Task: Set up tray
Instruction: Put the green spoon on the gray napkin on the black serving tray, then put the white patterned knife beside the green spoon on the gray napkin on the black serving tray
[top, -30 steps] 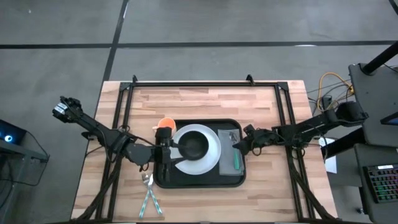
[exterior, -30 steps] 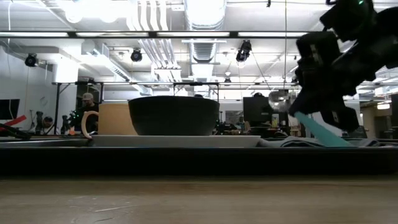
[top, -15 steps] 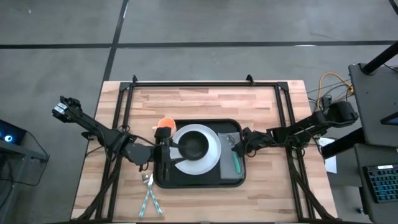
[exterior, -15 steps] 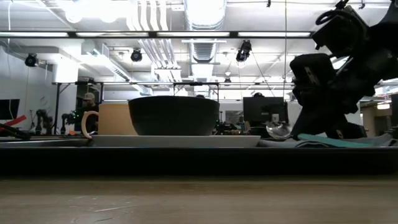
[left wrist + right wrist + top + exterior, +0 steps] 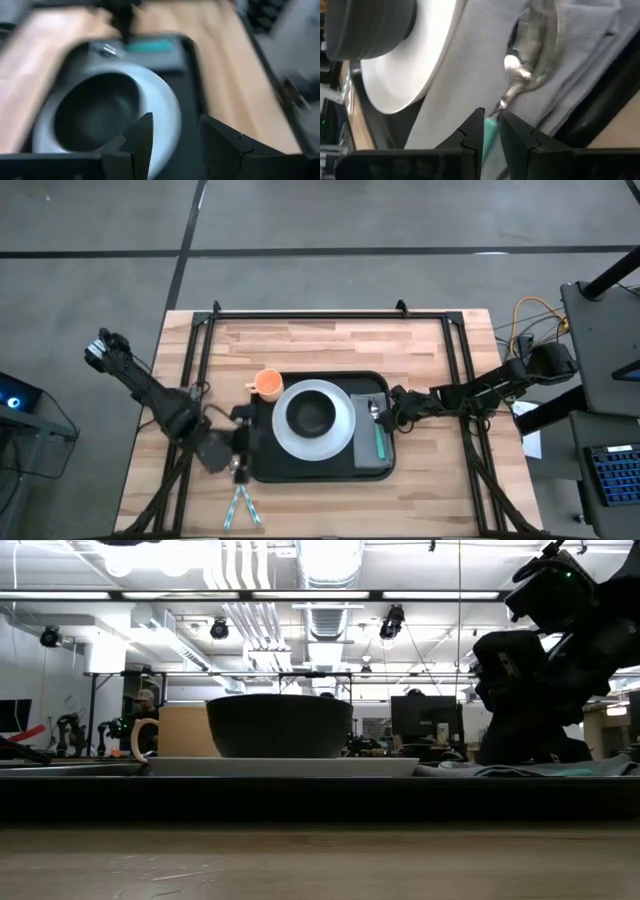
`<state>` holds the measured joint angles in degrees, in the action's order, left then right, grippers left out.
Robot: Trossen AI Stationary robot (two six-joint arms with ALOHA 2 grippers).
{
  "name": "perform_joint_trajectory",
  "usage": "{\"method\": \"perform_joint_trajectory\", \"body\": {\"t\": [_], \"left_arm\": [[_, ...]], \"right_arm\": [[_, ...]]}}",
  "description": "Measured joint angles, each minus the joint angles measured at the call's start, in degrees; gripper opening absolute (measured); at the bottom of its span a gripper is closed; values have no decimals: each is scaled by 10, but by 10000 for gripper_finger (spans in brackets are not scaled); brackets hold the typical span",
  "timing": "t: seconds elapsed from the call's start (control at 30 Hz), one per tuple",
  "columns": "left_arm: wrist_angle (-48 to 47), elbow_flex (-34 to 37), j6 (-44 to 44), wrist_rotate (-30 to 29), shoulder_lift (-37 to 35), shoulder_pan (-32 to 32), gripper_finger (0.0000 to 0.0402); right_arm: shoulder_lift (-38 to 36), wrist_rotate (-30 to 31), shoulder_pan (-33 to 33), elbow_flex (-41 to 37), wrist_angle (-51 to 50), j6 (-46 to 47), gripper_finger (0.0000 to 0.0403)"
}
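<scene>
My left gripper (image 5: 237, 448) hangs by the tray's (image 5: 262, 472) left edge, well above the fork and knife (image 5: 240, 498) waiting on the table. Its fingers are open and hold nothing. I think I am busy laying the cutlery. Next I must pick up that pair and place it.

The tray sits in the middle of the table, its long side running left to right. The plate (image 5: 338, 438) with the dark bowl (image 5: 311, 414) is on it. My right gripper (image 5: 383, 416) pinches the spoon (image 5: 535, 55) on the grey cloth (image 5: 366, 458), its handle pointing toward the near edge. An orange cup (image 5: 267, 383) stands in the tray's far left corner
</scene>
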<state>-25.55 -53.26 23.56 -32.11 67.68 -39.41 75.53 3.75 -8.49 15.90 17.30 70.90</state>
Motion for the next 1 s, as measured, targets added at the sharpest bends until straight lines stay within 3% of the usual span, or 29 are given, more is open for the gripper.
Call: {"method": "perform_joint_trajectory", "body": {"t": [0.1,0.23,0.33,0.4,0.73,0.87,1.0], "left_arm": [[33,50,19,42,-14,-36,140],[163,140,25,90,-41,-80,140],[249,193,36,92,-43,-112,140],[259,209,69,74,-30,-133,140],[188,200,477,-64,67,-246,139],[121,148,612,-89,120,-275,128],[-14,58,733,-81,184,-282,111]], "right_arm": [[-12,-9,0,0,4,-17,59],[-41,-10,-3,1,14,-50,74],[-76,-8,-4,11,16,-90,83],[-99,-8,-10,19,16,-107,88],[-169,-8,-37,36,-43,-122,129],[-190,-8,-37,35,-65,-134,144],[-211,-8,-37,35,-64,-161,153]]}}
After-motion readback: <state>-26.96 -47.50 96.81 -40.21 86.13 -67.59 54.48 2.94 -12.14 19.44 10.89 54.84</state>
